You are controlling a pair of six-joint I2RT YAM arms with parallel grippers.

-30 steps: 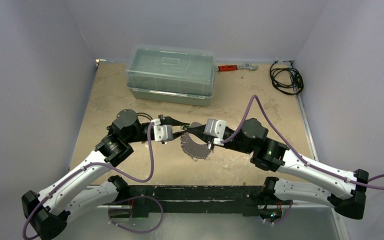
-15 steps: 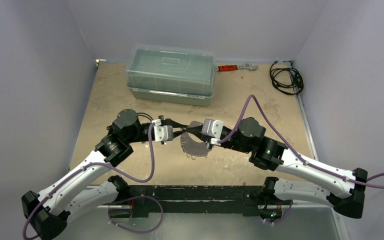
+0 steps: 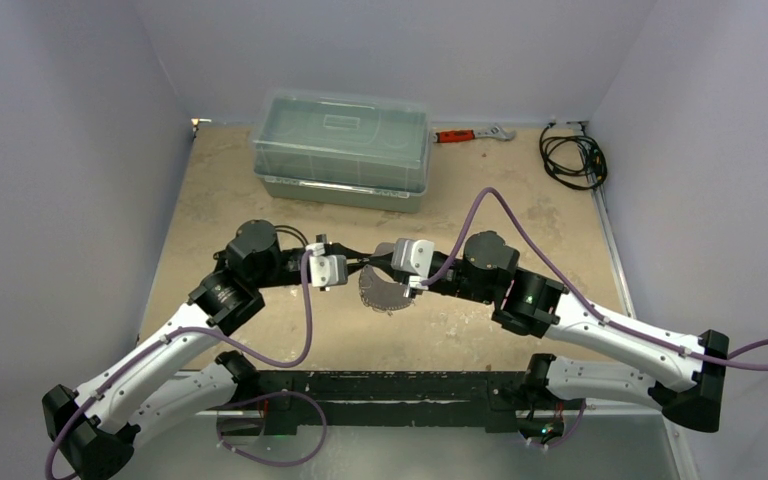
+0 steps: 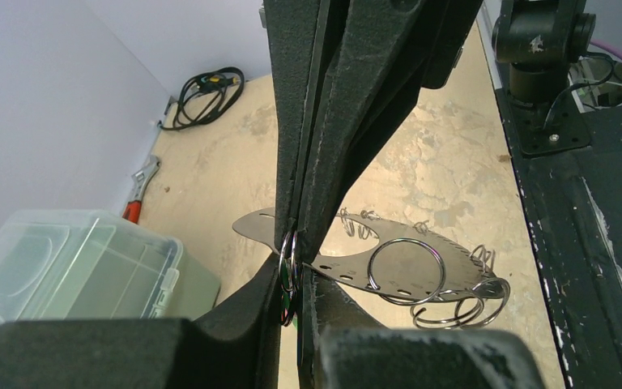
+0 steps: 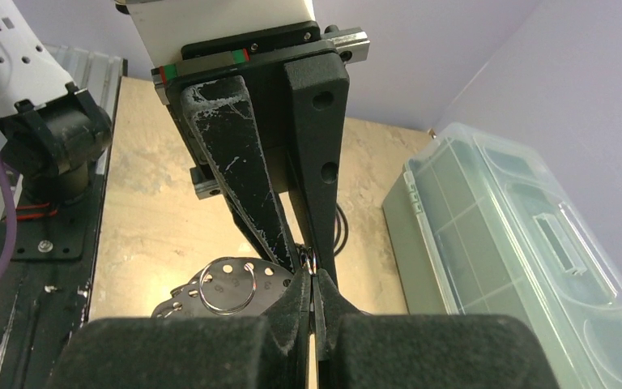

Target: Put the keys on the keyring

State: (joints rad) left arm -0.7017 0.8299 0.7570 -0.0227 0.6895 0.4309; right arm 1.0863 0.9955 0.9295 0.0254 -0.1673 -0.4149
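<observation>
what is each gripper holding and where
Right gripper pinches a small wire ring at the edge of the keyring's flat tag; left gripper is shut on the green key right there, grip point hidden.

One clear lidded plastic box (image 3: 340, 148); one red-handled wrench (image 3: 472, 133); one black coiled cable (image 3: 572, 155); one silver-wire keyring (image 4: 348, 263) with flat oval tag.

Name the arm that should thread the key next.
Left, likely: the left gripper is shut on the green key beside the keyring tag, while the right gripper clamps that tag's wire ring steady.
</observation>
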